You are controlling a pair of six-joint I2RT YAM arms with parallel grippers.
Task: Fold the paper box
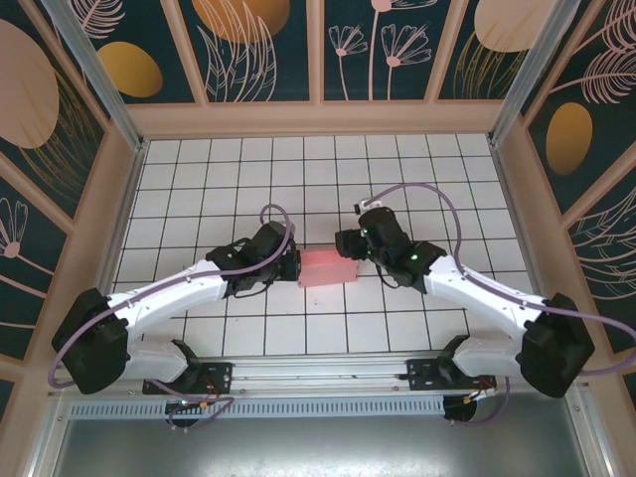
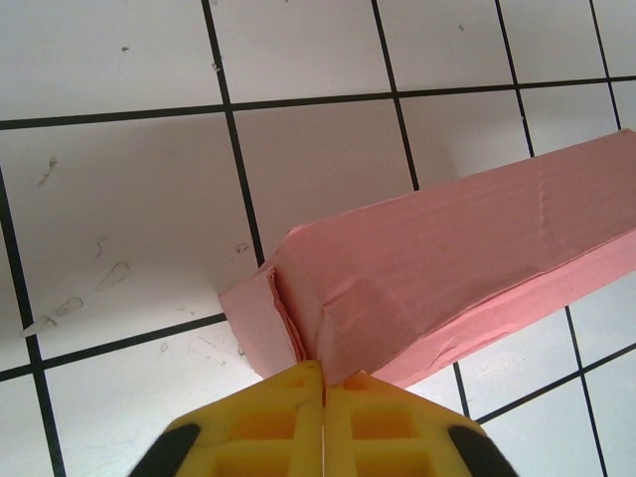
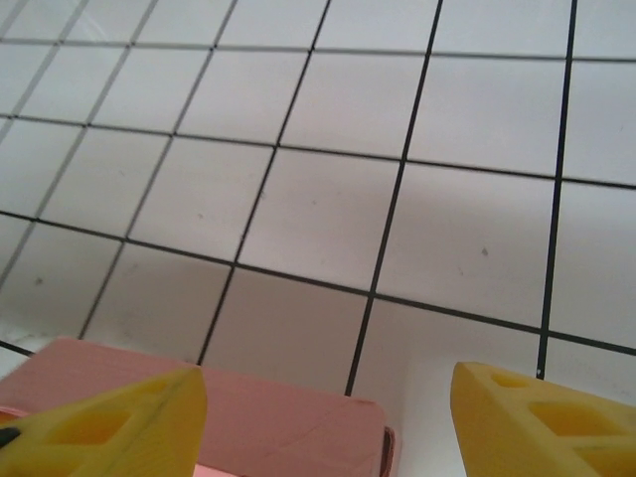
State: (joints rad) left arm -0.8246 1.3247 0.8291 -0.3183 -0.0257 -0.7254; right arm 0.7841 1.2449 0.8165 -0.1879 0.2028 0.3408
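Locate the paper box (image 1: 328,268) at the centre of the desk (image 1: 219,169), a white surface ruled with black grid lines. The box lies flat as a small closed pink rectangular block, its long side running left to right, directly between the two arms. Check the left tool (image 1: 294,266) at the left end of the box: in the left wrist view the left tool (image 2: 323,373) is clenched, its yellow fingers (image 2: 268,427) pressed together along a thin seam, with the tips touching the lower corner of the box (image 2: 447,268). You cannot tell whether any card is pinched in that seam. Layered card edges show at this end of the box. Check the right tool (image 1: 345,245) at the far right corner of the box: in the right wrist view the right tool (image 3: 328,383) is released, its two yellow fingers (image 3: 119,422) standing well apart. The box (image 3: 268,417) lies beneath it, toward the left finger, and no finger is closed on it.
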